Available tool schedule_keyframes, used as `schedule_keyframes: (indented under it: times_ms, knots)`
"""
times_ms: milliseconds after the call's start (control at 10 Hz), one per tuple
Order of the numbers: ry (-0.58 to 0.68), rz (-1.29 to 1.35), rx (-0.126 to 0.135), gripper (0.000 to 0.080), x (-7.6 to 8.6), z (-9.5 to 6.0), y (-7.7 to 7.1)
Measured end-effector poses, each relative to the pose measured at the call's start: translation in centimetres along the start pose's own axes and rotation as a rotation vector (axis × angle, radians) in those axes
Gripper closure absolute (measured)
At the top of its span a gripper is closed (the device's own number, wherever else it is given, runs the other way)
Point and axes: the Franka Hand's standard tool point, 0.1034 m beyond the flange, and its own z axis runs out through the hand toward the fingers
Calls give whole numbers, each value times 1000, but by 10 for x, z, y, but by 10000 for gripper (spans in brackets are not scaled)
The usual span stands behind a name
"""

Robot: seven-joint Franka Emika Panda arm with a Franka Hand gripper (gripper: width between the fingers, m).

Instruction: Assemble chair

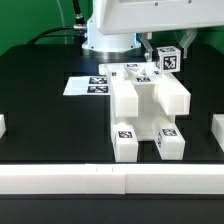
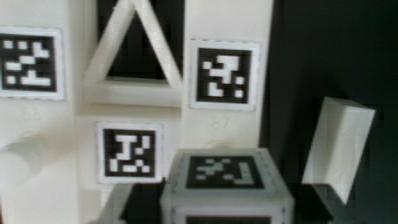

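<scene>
A black table (image 1: 40,120) edged by white rails (image 1: 60,180) carries the partly built chair (image 1: 145,110) at its middle. Just behind the chair, toward the exterior view's right, the gripper (image 1: 169,64) clamps a small tagged block (image 1: 170,59). The marker board (image 1: 88,86) lies behind the chair, toward the exterior view's left.

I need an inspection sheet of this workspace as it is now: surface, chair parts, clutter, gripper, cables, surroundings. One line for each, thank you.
Surface: black table, with a white rail along the front edge.
Job's things: half-built white chair in the middle, carrying tags; small tagged piece raised behind it.
Clutter: marker board flat on the table; nothing else seen.
Gripper: gripper closed on the small tagged piece.
Cables: what looks like a dark cable behind the table, apart from the parts.
Surroundings: green backdrop.
</scene>
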Motion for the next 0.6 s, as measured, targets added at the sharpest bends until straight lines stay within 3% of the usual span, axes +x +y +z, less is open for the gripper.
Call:
schedule_keyframes:
  times_ms: [600]
  knots:
    - [1, -1, 0, 512, -2, 0, -2]
